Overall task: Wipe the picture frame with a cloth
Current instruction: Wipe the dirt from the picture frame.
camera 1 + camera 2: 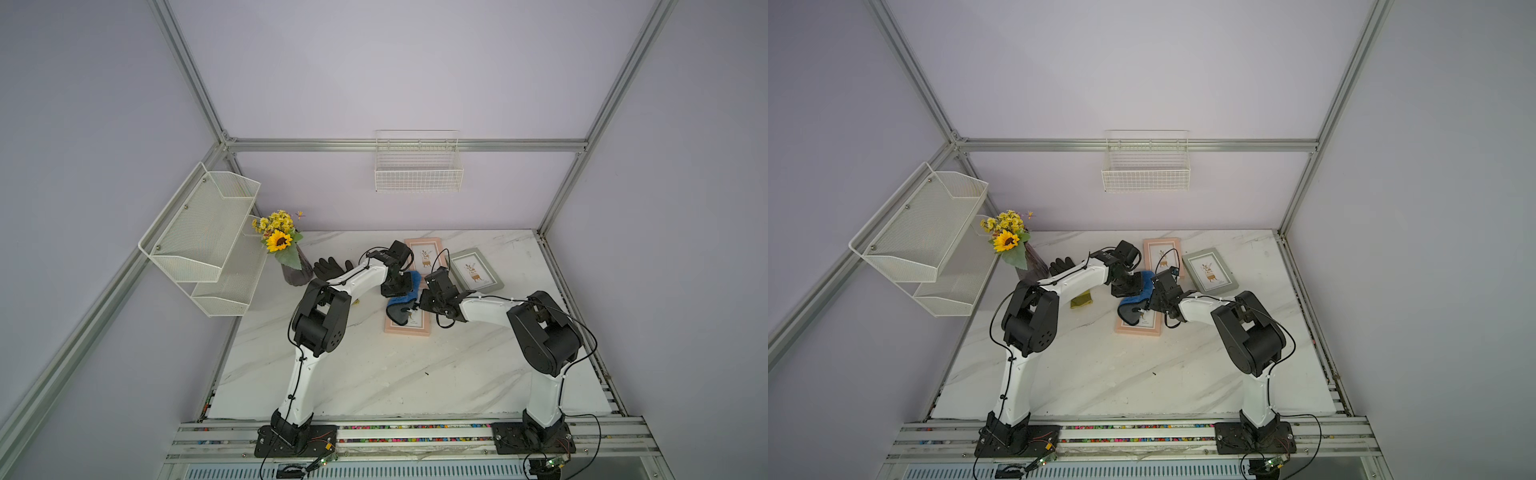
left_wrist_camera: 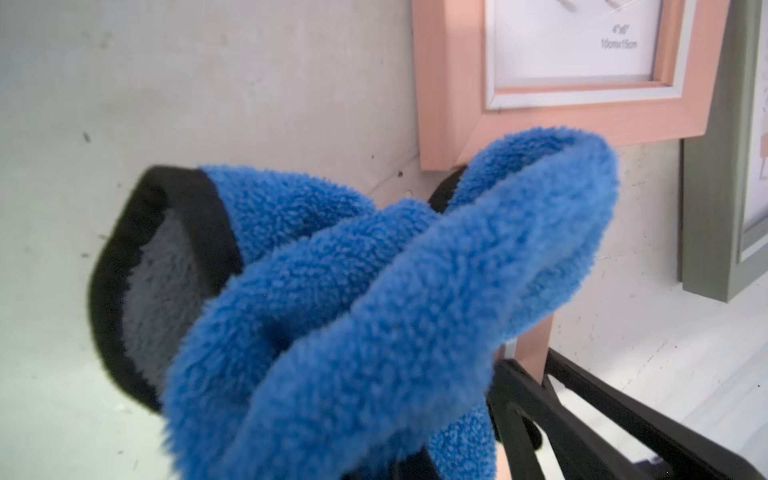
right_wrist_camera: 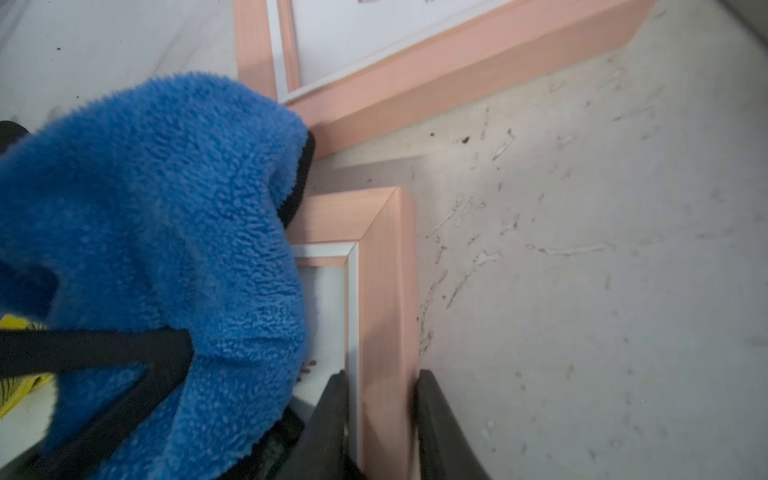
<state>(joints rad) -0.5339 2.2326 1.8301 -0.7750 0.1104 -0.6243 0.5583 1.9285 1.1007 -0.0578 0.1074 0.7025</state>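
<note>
A pink picture frame (image 1: 408,329) (image 1: 1138,328) lies flat mid-table. My right gripper (image 3: 380,395) (image 1: 417,306) is shut on its right side rail (image 3: 384,270), one finger inside the rail and one outside. The blue cloth (image 1: 409,286) (image 1: 1142,291) (image 2: 374,291) (image 3: 166,208), with dark edging and a grey reverse, hangs bunched from my left gripper (image 1: 397,287) (image 1: 1126,286), which is shut on it. The cloth drapes over the far and middle part of the frame. In the left wrist view the cloth hides my left fingers.
A second pink frame (image 1: 424,253) and a grey-green frame (image 1: 476,270) lie just beyond. A black glove (image 1: 330,266) and a dark vase of yellow flowers (image 1: 291,270) sit back left. White mesh shelves (image 1: 203,237) and a wire basket (image 1: 417,166) hang on the walls.
</note>
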